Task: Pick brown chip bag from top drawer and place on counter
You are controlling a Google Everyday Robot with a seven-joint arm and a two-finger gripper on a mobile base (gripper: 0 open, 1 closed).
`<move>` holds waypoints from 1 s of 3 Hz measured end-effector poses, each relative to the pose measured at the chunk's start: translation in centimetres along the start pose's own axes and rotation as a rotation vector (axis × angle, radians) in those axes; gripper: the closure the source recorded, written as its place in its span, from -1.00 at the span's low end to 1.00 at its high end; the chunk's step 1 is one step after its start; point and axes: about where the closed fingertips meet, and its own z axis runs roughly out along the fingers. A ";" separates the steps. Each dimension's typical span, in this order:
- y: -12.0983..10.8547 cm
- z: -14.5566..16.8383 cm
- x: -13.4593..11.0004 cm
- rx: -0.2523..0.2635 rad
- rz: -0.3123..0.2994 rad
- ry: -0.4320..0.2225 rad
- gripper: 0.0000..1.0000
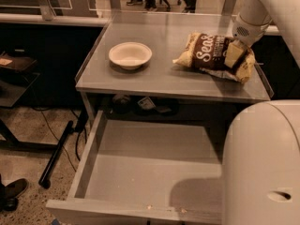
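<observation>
chip bag [207, 55] on surface [164, 78], long axis L-R | claw [235, 54] at its R end | grip: can't tell

High view looks down on counter [159, 81] and drawer [140, 170], hand [234, 54] upper right

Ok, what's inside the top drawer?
The top drawer shows only bare grey floor; the robot's body hides its right front corner. The brown chip bag lies on the counter, gripper at its right end.
</observation>
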 end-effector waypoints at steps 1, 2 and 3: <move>0.0 0.0 0.0 0.000 0.000 0.000 0.62; 0.0 0.0 0.0 0.000 0.000 0.000 0.15; 0.0 0.0 0.0 0.000 0.000 0.000 -0.31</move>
